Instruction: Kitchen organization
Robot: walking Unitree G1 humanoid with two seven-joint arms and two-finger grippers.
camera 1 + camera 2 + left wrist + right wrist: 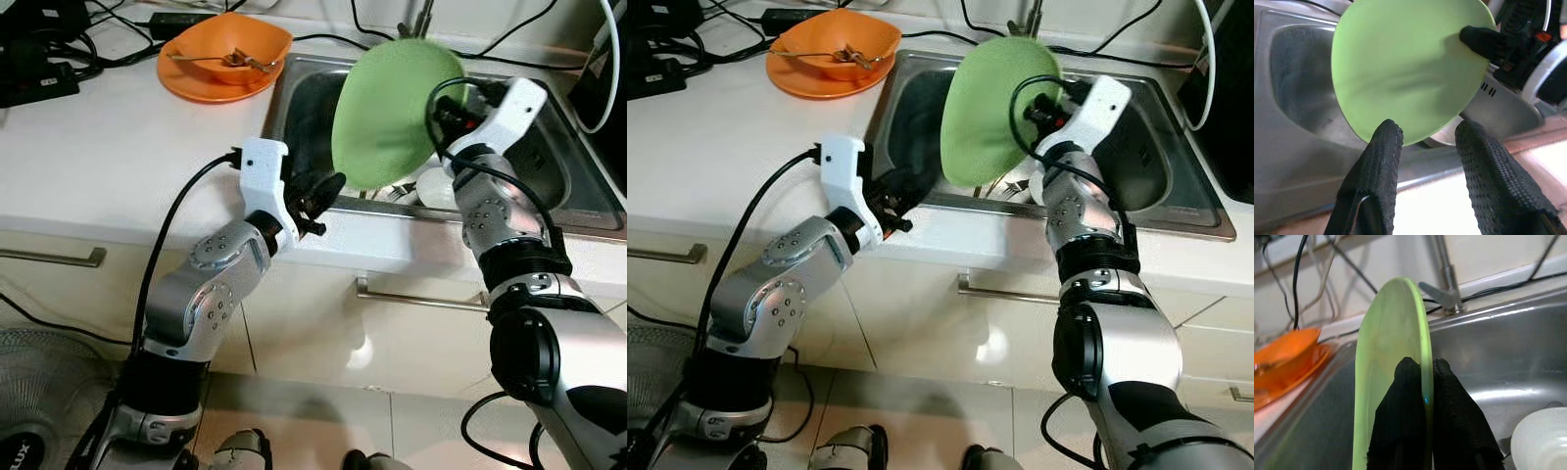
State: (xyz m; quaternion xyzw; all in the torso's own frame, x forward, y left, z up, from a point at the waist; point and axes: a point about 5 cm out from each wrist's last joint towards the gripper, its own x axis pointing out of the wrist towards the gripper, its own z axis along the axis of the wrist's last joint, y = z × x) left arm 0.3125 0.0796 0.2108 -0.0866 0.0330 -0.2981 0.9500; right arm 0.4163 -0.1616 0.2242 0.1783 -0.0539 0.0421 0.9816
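Green plate (384, 116) — held on edge above the sink (578, 201), right gripper (1422, 382) pinching its rim; left gripper (1427, 142) spread, empty, at the sink's front edge; step, seemingly: lowering the plate into the sink — next calls for releasing it in the basin.

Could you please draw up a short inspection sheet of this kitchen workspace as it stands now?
Surface: white countertop with an inset stainless steel sink.
Job's things: round green plastic plate held on edge above the sink; white dish lies in the basin.
Clutter: orange bowl on an orange plate holding a utensil, beside the sink.
Grippers: right gripper pinches the green plate's rim; left gripper open, at the sink's front edge, short of the plate.
Cables: black cables along the counter's back.
Surroundings: metal tap, cabinet handles, tiled floor.
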